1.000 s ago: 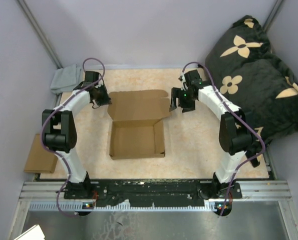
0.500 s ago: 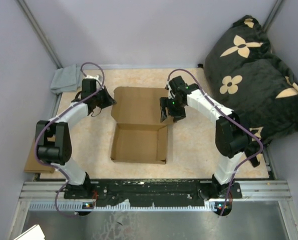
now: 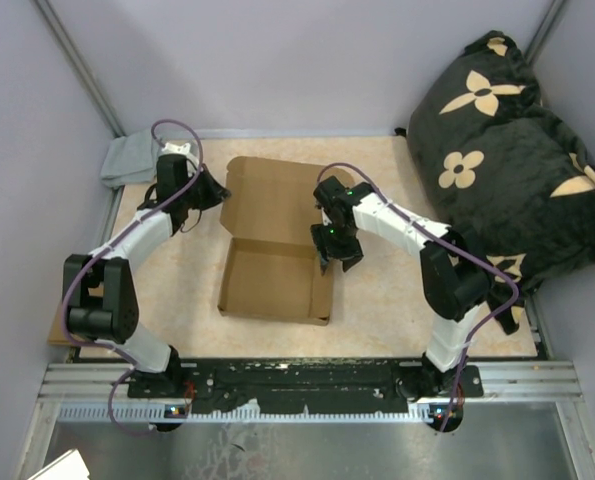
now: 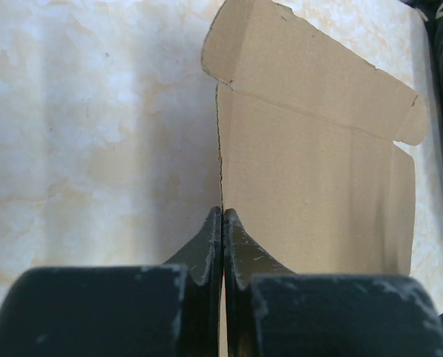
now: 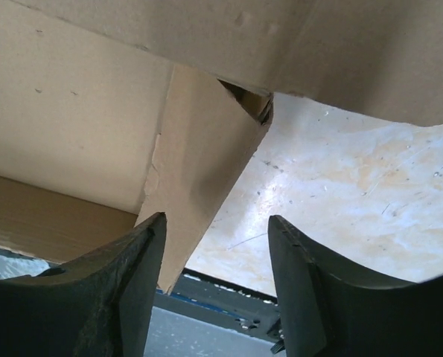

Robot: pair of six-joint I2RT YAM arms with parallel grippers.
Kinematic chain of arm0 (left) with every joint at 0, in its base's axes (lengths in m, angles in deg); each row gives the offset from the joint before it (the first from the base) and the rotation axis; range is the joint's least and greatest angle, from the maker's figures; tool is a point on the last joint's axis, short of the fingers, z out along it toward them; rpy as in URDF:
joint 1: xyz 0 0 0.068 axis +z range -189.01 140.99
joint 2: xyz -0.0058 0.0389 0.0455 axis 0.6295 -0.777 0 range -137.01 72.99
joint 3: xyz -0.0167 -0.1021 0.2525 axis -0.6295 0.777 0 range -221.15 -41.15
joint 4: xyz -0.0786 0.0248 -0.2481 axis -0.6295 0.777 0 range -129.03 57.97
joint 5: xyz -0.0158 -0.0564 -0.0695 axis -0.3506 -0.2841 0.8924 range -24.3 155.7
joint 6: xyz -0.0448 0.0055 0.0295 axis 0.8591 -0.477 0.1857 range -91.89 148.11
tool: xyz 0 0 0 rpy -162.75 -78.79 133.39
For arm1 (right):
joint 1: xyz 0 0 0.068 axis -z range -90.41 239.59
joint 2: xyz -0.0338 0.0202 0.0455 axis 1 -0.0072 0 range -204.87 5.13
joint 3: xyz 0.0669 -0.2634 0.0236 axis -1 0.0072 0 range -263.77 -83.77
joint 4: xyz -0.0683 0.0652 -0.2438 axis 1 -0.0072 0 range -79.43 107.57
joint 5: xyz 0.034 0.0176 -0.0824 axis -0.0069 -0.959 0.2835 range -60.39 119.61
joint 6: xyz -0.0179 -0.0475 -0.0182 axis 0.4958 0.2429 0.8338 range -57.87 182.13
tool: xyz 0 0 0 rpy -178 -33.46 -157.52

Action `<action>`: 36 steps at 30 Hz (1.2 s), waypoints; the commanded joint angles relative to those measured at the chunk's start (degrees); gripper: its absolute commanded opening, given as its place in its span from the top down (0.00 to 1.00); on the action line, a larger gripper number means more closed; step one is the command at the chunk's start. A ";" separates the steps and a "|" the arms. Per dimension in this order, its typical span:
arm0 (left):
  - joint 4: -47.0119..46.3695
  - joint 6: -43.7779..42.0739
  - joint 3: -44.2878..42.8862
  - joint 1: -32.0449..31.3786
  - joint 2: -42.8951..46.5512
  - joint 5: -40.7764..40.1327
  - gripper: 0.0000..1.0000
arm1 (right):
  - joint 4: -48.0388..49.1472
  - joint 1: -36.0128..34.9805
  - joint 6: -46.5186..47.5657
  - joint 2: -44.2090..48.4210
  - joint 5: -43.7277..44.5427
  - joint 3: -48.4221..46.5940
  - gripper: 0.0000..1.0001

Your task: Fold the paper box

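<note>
The left arm is stretching far forward, its left gripper (image 4: 222, 214) pinching tight on the paper box (image 4: 310, 186) edge. The right arm is bending inward at the elbow, its right gripper (image 5: 215, 227) angling downward, jaws standing apart.

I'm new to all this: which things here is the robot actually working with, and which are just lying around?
Part of the job:
- paper box
- left gripper, pinched shut on the box lid's edge
- right gripper, open at the box's side flap

Just lying about:
- grey cloth, far left corner
- black flowered cushion, on the right
</note>
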 commanded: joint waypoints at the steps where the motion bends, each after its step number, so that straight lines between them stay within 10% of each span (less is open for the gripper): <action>1: -2.05 0.41 -3.01 -0.84 0.38 0.15 1.00 | -1.15 -0.86 -1.33 1.38 1.08 -0.02 0.47; 13: -3.63 0.99 -2.23 -1.32 1.15 0.20 1.00 | -0.04 -1.67 -0.63 -4.71 2.28 -1.52 0.55; 22: 2.77 -5.93 -6.97 -2.36 -1.67 3.28 1.00 | -2.41 -2.42 -0.54 -10.18 23.81 -7.31 0.99; 27: 10.98 -12.81 -14.30 -4.50 -5.80 0.53 1.00 | -3.73 -3.37 -1.34 -14.83 37.55 -9.59 1.00; 36: 6.97 -15.54 -14.20 -7.56 -3.83 -1.25 1.00 | 2.12 -3.39 -4.92 -16.72 29.01 -9.75 0.95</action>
